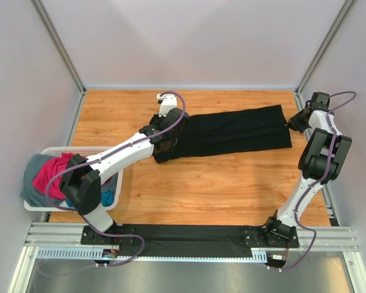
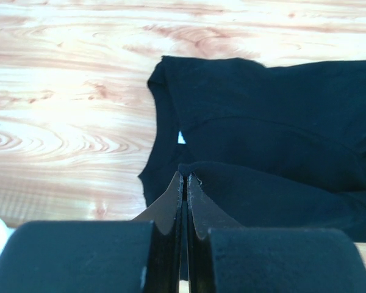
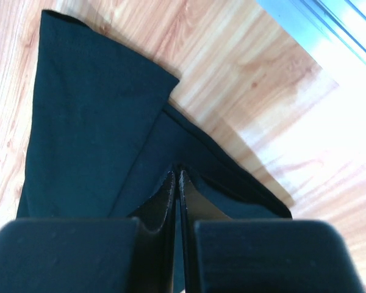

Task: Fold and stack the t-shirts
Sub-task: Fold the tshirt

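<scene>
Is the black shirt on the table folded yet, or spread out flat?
Partly folded: the black t-shirt lies as a long narrow band, one side lapped over the middle in both wrist views.

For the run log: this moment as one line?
black t-shirt laid out | left gripper shut on collar end | right gripper shut on opposite end
</scene>
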Controlling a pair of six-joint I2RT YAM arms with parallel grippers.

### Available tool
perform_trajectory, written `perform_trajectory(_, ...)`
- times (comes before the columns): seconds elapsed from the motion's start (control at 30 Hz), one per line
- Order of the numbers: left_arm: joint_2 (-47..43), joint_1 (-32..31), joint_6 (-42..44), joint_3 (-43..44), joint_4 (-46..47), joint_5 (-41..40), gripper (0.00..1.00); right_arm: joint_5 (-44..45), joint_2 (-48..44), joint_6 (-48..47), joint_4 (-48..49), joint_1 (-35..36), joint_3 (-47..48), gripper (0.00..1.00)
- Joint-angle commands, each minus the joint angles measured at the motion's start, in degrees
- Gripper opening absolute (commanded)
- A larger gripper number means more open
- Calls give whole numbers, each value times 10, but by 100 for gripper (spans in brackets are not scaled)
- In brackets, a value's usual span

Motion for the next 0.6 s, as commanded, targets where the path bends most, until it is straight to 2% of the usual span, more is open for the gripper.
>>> perform_trajectory(0.0, 0, 5, -19, 23, -25, -33, 0, 15, 20, 3, 8, 4, 41, 0)
perform_trajectory(0.23, 11, 23, -44, 32, -38, -38, 0, 25, 54, 3, -1, 5, 71, 0)
perform_trajectory(0.4, 36, 24, 8, 43, 22, -19, 0, 25, 64, 2, 0, 6, 76, 0)
perform_trajectory(0.57, 65, 26, 69, 55, 66, -35, 0, 17, 76, 4, 7, 8, 79, 1)
